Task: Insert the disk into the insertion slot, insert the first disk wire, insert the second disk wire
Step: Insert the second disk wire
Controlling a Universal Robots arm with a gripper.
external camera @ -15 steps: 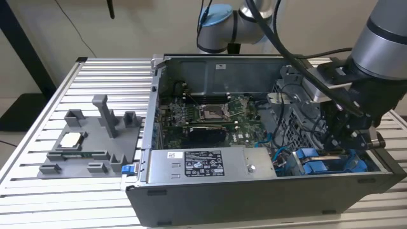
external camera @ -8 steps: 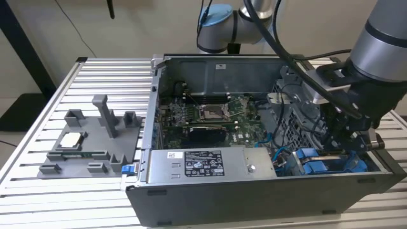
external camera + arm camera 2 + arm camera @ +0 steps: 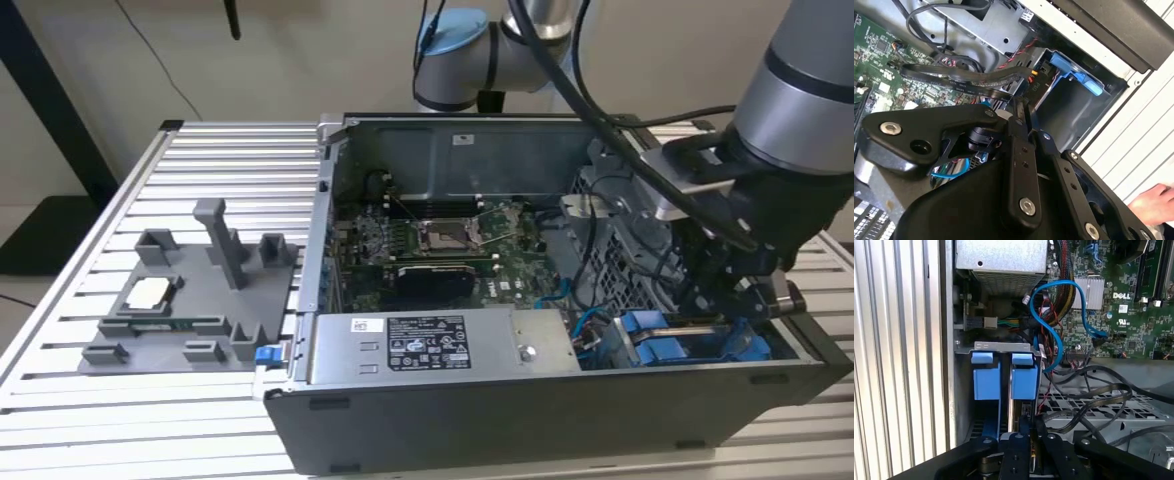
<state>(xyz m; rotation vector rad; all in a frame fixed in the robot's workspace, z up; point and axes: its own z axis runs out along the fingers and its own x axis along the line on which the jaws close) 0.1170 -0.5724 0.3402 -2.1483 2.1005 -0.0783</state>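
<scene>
- One computer case [image 3: 534, 400] lies open on the slatted counter [image 3: 80, 410], its long side running across the exterior view; the single arm reaches down into its end at the exterior view's right.
- One insertion slot [image 3: 966, 390], a grey metal bay, sits in that corner of the case, just beside the outer wall; in the first wrist view it lies straight ahead of the hand [image 3: 1026, 437].
- Two blue carrier ends [image 3: 1004, 377] stand side by side in the bay. The disk [image 3: 694, 335] seems already seated there, long axis running into the bay, though which carrier is its own I cannot tell.
- One grey power-supply box [image 3: 427, 345] lies beside the bay, toward the exterior view's left.
- One grey fixture tray [image 3: 187, 300] rests well apart on the counter.
- One blue wire [image 3: 1054, 320] loops above the bay; several black cables [image 3: 1089, 400] cross near the hand.
- The fingers [image 3: 1019, 440] look narrow, drawn close over the nearer carrier's edge; what they pinch, if anything, I cannot tell.
</scene>
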